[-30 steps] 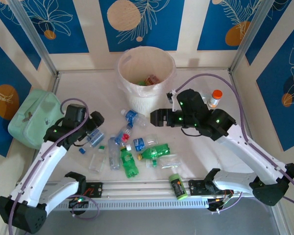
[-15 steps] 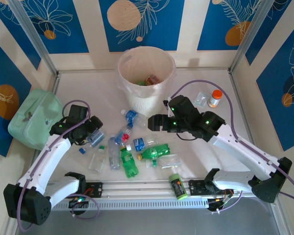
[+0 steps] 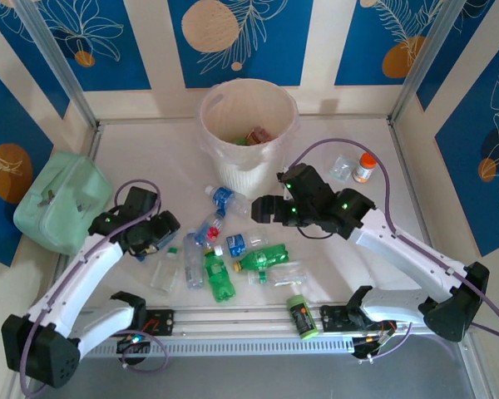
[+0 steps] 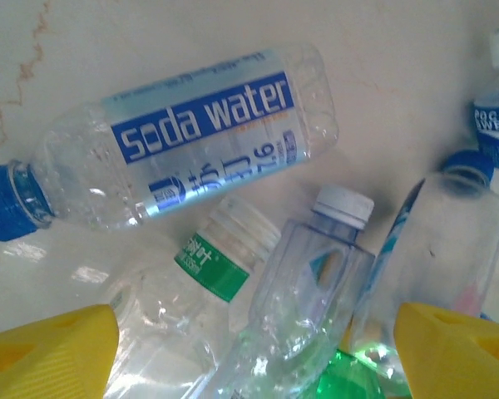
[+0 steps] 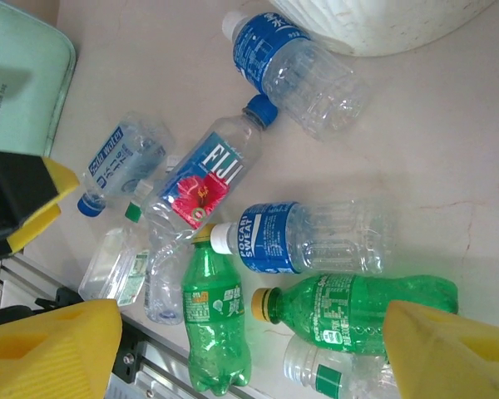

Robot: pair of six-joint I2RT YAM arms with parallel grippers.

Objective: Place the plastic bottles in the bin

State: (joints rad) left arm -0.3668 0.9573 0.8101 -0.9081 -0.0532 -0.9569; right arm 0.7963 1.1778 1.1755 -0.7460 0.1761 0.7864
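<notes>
Bottles [image 3: 219, 278] lie mostly in a loose heap on the tabletop [image 3: 150, 158], on the near side of the bin [image 3: 249, 170] and close to its foot; a few are already inside it. Both arms seem to be in the reaching step of a pick. The left jaws are spread wide and hold nothing. They hang over a clear soda water bottle [image 4: 175, 141] and two clear bottles beside it, to the near left of the bin. The right jaws are also spread and empty, above the green bottles [image 5: 358, 312] and a blue-labelled bottle [image 5: 299, 237] near the bin. I judge that the next move calls for lowering over one single bottle, closing across its body, then lifting it over the bin's rim. The bottles touch each other, so a neighbour may get pushed.
</notes>
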